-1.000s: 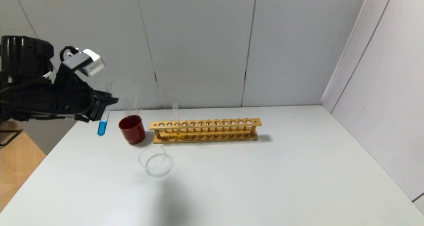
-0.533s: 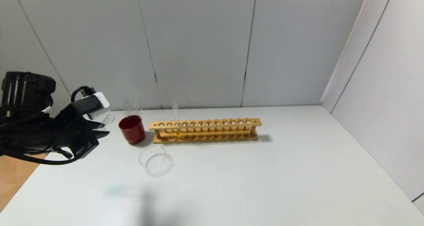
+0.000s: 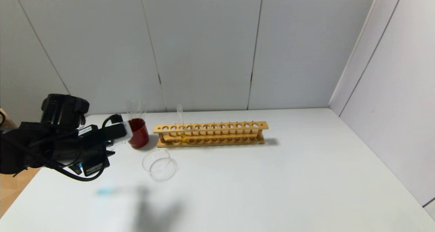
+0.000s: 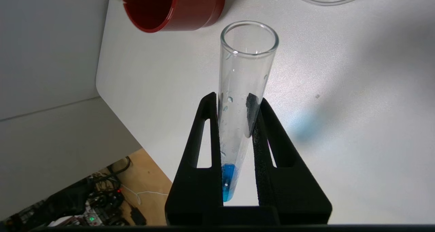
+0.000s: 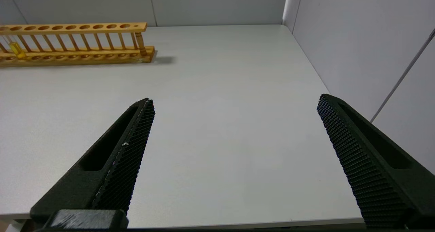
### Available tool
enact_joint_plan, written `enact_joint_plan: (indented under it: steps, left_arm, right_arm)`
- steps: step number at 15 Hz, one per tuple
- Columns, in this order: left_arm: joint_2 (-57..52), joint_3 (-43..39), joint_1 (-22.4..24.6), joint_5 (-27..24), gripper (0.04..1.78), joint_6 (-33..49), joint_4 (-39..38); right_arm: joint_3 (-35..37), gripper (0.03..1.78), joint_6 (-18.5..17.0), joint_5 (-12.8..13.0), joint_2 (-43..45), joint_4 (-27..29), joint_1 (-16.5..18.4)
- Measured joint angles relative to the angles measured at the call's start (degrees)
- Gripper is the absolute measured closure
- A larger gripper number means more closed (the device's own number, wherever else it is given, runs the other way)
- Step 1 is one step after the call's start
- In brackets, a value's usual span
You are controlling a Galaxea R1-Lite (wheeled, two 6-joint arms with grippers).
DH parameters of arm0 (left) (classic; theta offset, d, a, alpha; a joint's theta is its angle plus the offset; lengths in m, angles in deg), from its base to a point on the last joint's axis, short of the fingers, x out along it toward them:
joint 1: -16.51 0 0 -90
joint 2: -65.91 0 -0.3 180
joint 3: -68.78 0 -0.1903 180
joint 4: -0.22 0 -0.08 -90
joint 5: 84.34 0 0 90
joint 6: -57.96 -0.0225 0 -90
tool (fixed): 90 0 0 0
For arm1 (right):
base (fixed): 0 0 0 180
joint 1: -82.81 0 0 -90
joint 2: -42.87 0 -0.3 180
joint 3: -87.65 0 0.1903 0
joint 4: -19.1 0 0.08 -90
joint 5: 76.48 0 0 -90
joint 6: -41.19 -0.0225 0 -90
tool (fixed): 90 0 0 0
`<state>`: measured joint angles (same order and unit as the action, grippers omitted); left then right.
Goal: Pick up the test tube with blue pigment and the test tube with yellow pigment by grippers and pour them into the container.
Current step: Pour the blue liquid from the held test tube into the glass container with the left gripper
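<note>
Left hand (image 4: 237, 113) clamped on the test tube with blue pigment (image 4: 242, 99), both fingers tight against the glass; blue liquid pooled at the rounded end near the palm, droplets on the inner wall, open mouth pointing away from the palm. Lower than one second ago: then raised at far left with tube near upright, now dropped but still well above the worktop (image 3: 272, 177) at its left edge, left of the container (image 3: 159, 164), and rotated. In head view left hand (image 3: 102, 153) mostly hides the tube; only a blue glint at its underside. Red cup (image 3: 138, 132) just beyond the hand, on the rack's left. Container unmoved, near side of the red cup. Test tube with yellow pigment (image 3: 181, 123) unmoved, upright in the wooden rack (image 3: 210, 134), left part. Right hand (image 5: 234, 147) spread wide, holding nothing, above bare worktop right of the rack.
</note>
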<state>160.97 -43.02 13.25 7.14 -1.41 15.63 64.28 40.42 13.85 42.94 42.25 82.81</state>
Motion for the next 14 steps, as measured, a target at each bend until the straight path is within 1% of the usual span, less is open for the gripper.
enact_joint_plan:
  steps: [3,5,7,9,12,14]
  left_arm:
    - [3.94,0.22,-2.57,4.5,1.51,-1.95,-2.17]
    - [5.77,0.5,-4.45,5.68,1.51,-2.89,-2.84]
    - [7.3,0.65,-5.28,7.14,1.51,-5.38,-2.93]
    - [8.61,1.27,-6.27,9.16,1.51,-5.95,-2.93]
    - [10.25,2.45,-7.51,10.46,1.51,-6.56,-2.8]
    - [11.17,3.23,-8.25,12.93,1.51,-8.11,-2.78]
  right_arm:
    - [0.0,0.06,0.0,0.02,0.0,0.0,0.0]
    - [0.0,0.06,0.0,0.02,0.0,0.0,0.0]
    - [0.0,0.06,0.0,0.02,0.0,-0.02,0.0]
    - [0.0,0.06,0.0,0.0,0.0,-0.02,0.0]
    - [0.0,0.06,0.0,0.0,0.0,-0.02,0.0]
    - [0.0,0.06,-0.02,0.02,0.0,-0.02,0.0]
